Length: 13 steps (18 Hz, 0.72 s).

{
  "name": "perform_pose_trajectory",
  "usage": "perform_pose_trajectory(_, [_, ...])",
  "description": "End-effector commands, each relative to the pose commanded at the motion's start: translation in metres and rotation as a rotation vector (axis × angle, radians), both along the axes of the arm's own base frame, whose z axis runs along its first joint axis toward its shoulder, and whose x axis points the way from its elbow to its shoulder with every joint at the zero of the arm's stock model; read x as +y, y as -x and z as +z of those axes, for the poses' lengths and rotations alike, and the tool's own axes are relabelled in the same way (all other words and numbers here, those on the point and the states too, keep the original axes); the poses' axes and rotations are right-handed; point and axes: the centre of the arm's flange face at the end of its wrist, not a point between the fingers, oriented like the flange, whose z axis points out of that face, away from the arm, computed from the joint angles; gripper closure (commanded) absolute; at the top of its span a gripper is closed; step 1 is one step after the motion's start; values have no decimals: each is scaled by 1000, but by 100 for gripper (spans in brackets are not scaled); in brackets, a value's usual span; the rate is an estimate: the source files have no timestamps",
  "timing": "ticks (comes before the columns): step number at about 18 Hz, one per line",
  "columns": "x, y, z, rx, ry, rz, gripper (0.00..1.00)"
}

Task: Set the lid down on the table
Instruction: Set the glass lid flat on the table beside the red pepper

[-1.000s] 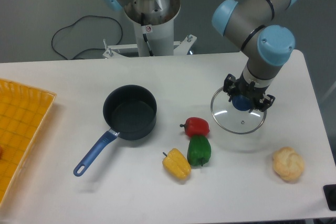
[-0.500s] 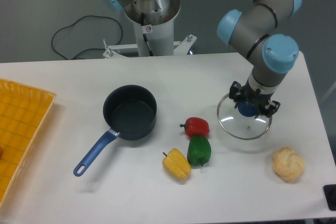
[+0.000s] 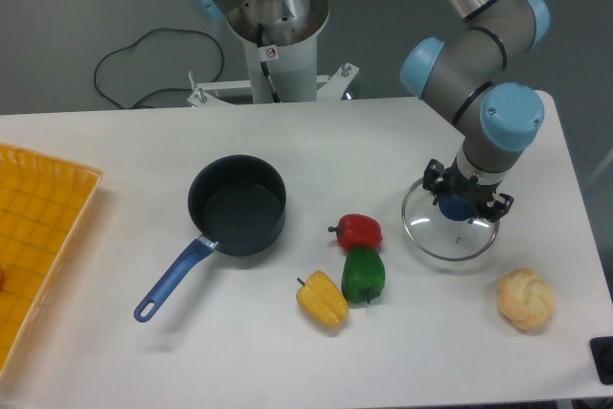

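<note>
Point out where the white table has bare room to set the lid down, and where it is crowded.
The gripper holds the lid by its knob over bare table, between the red pepper and the bread roll. More room lies behind the saucepan and between the saucepan and the yellow tray. The front centre is crowded by the green pepper and yellow pepper.

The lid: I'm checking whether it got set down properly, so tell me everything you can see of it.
The lid is a round clear glass disc with a thin metal rim and a blue centre knob; the white table shows through it. It hangs roughly level above the table's right side, right of the red pepper and apart from it. The pincer sits over the knob, apparently gripping it. The rim is not resting on the table.
</note>
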Motion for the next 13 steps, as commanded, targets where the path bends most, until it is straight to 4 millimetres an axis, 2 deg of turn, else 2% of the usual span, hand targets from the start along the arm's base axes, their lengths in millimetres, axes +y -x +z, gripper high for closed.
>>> perform_pose_trajectory(13, [4,-2,-17,5,0,-6,55])
